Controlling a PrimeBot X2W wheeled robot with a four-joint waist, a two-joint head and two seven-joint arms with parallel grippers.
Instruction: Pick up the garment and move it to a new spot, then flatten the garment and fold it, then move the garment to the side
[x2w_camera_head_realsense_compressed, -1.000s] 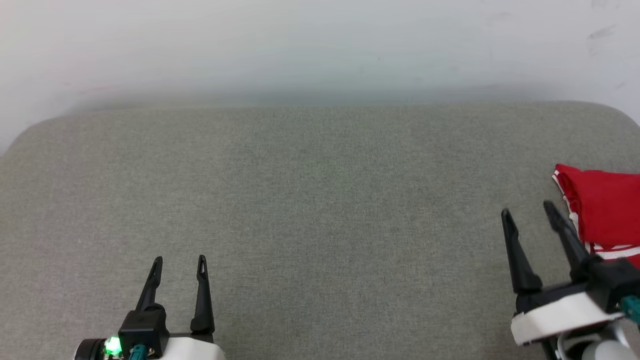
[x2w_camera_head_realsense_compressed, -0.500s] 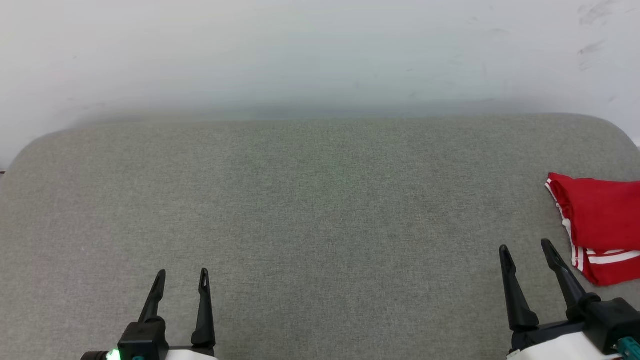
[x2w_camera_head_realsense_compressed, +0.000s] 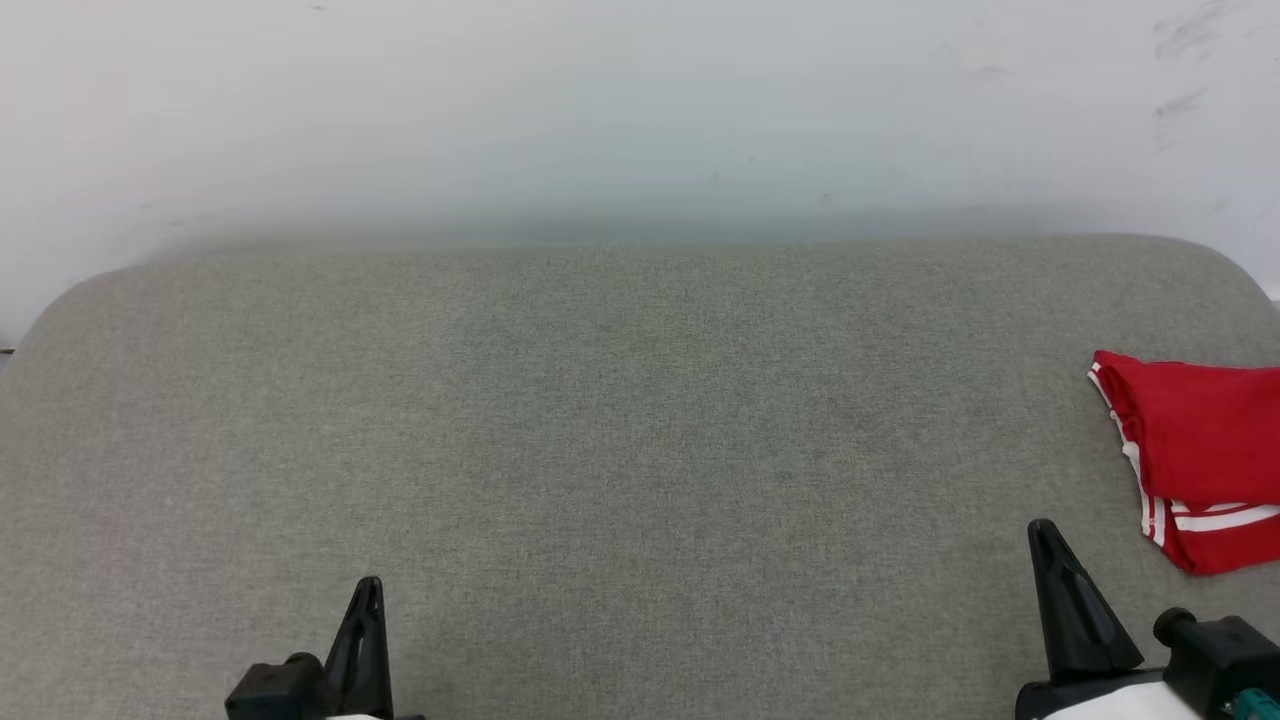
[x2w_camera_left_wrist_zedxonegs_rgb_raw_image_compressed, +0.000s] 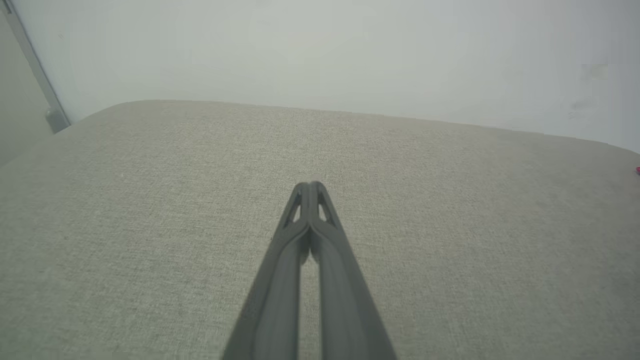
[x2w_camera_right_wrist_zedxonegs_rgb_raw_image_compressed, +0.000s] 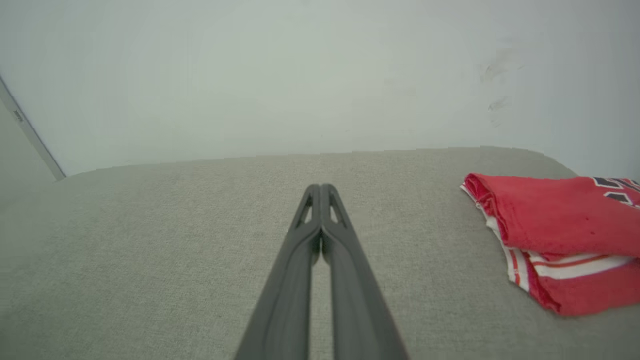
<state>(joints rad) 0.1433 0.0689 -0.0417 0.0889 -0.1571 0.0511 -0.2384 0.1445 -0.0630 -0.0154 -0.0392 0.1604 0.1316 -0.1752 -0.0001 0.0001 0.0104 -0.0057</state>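
The garment (x2w_camera_head_realsense_compressed: 1200, 450) is a red shirt with white-and-red striped trim, lying folded at the right edge of the grey cushion; in the right wrist view the garment (x2w_camera_right_wrist_zedxonegs_rgb_raw_image_compressed: 560, 235) lies to the right of my fingers, black lettering showing at its far corner. My right gripper (x2w_camera_head_realsense_compressed: 1045, 535) is shut at the lower right, empty, a short way left of the shirt. Its tips (x2w_camera_right_wrist_zedxonegs_rgb_raw_image_compressed: 320, 189) meet above bare fabric. At the lower left my left gripper (x2w_camera_head_realsense_compressed: 368, 590) is shut too, tips (x2w_camera_left_wrist_zedxonegs_rgb_raw_image_compressed: 310, 186) pressed together, holding nothing.
The grey fabric cushion (x2w_camera_head_realsense_compressed: 620, 430) spans the whole width, with rounded far corners. A pale wall (x2w_camera_head_realsense_compressed: 640, 100) rises right behind its far edge. A grey strip (x2w_camera_left_wrist_zedxonegs_rgb_raw_image_compressed: 35, 70) runs down the wall at the far left.
Both grippers went from open to shut and drew back toward the bottom edge. The right gripper pulled away from the shirt. The camera tilted, shifting the scene down.
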